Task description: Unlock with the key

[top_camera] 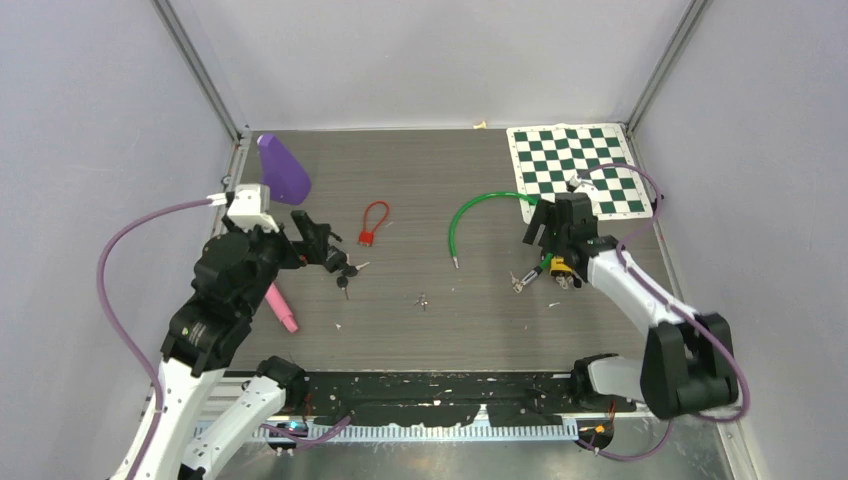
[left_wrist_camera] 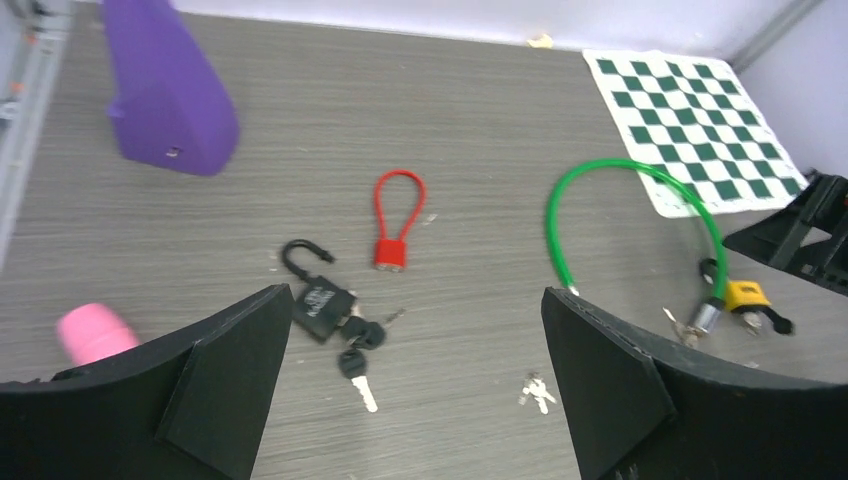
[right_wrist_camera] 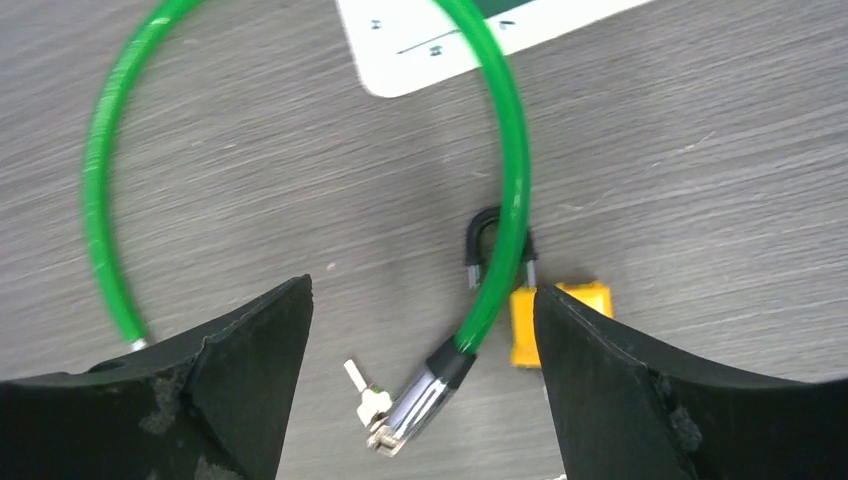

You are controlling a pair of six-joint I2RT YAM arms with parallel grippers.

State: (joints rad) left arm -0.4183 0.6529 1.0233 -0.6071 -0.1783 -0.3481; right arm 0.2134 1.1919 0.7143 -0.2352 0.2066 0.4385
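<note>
- The left tool [left_wrist_camera: 415,292] is spread wide and holds nothing. It hangs over the black padlock [left_wrist_camera: 322,308], left of centre in the left wrist view.
- That padlock's shackle stands open like a hook, and a key bunch [left_wrist_camera: 358,345] touches its body, so this lock looks done.
- The right tool [right_wrist_camera: 420,290] is also spread and empty, above the green cable lock [right_wrist_camera: 505,150].
- The cable's free end lies well apart from the silver barrel [right_wrist_camera: 415,400], which has a small key [right_wrist_camera: 358,378] at its tip. I judge this one released too.
- A yellow padlock [right_wrist_camera: 560,322] lies at lower right, partly under the cable. I cannot tell whether its shackle is freed.
- The red cable lock [left_wrist_camera: 395,225], mid-frame on the worktop [top_camera: 440,330], shows a closed loop and no key. With loose keys [left_wrist_camera: 537,392] lying apart at lower centre, it probably remains to be unlocked.
</note>
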